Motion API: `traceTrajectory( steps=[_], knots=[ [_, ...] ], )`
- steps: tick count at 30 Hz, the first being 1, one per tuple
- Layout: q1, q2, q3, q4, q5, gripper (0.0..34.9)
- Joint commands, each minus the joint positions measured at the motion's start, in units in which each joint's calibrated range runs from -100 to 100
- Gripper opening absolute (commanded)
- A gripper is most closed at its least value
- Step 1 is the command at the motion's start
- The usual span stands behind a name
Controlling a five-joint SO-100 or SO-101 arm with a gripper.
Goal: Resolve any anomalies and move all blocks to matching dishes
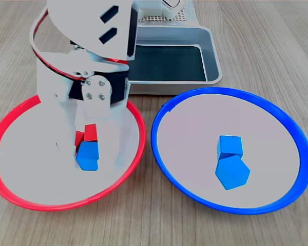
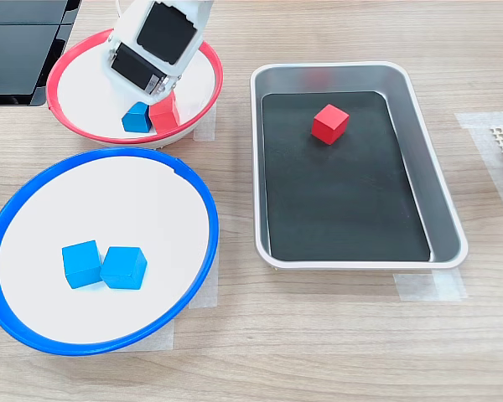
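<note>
In the first exterior view, the red-rimmed dish (image 1: 20,197) at left holds one blue block (image 1: 88,156) touching red blocks (image 1: 89,133), their number unclear. The hand (image 1: 87,141) stands over them; its grip cannot be determined. The blue-rimmed dish (image 1: 277,118) holds two touching blue blocks (image 1: 230,146), edges skewed. In the second exterior view, one red block (image 2: 329,124), corner-on, lies in the tray (image 2: 423,167).
</note>
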Motion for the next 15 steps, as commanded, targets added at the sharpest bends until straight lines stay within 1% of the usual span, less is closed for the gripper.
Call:
traceTrajectory(
  steps=[1,12,13,15],
  knots=[
    [-0.64,-0.97,-0.36,0.0,1.07,14.6],
    [0.02,-3.69,4.46,3.72,3.22,13.8],
    [0.02,-4.12,4.92,3.88,3.13,12.8],
    [0.02,-4.72,5.19,4.38,2.93,5.9]
  ],
)
